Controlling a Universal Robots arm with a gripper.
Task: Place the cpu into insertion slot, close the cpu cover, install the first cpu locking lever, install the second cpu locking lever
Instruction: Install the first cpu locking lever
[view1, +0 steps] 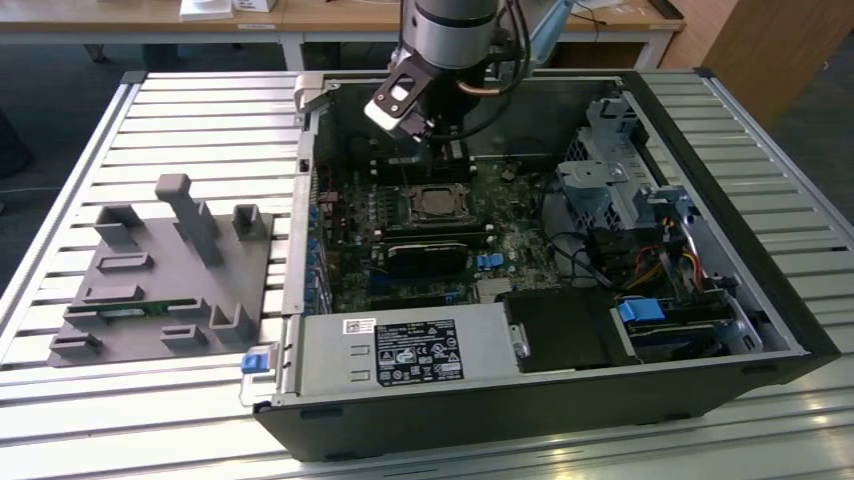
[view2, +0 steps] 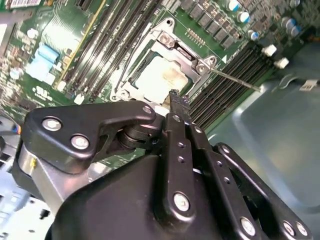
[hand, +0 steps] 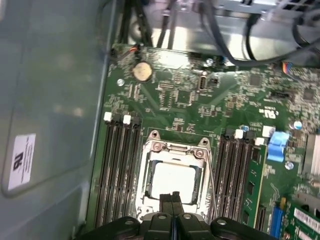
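Jaws are shut tight, finger against finger, with nothing held between them. The gripper (hand: 171, 196) is seen in both wrist views pointing tip-down over one edge of the socket, close above the cpu (hand: 173, 175); contact cannot be told. The cpu is seated flat in the insertion slot (hand: 145, 182), grey top up and square to the socket. The cpu cover (hand: 175, 149) is judged to be down, since its silvery frame is seen ringing the chip on all visible sides.

A thin wire locking lever (view2: 235, 80) is seen just beside the fingertips, springing from the socket corner and slanting out over the memory slots (hand: 120, 170). It is judged unlatched. Its long axis is laid slantwise out from the socket's corner, across the memory slots, and the shut fingertips are placed between it and the chip's middle. A second lever cannot be made out for sure.

Around the socket the green motherboard (hand: 185, 95) is seen. In the exterior view the arm (view1: 454, 30) is seen reaching down into the open computer case (view1: 534, 415), which is laid on a slatted table (view1: 200, 110).
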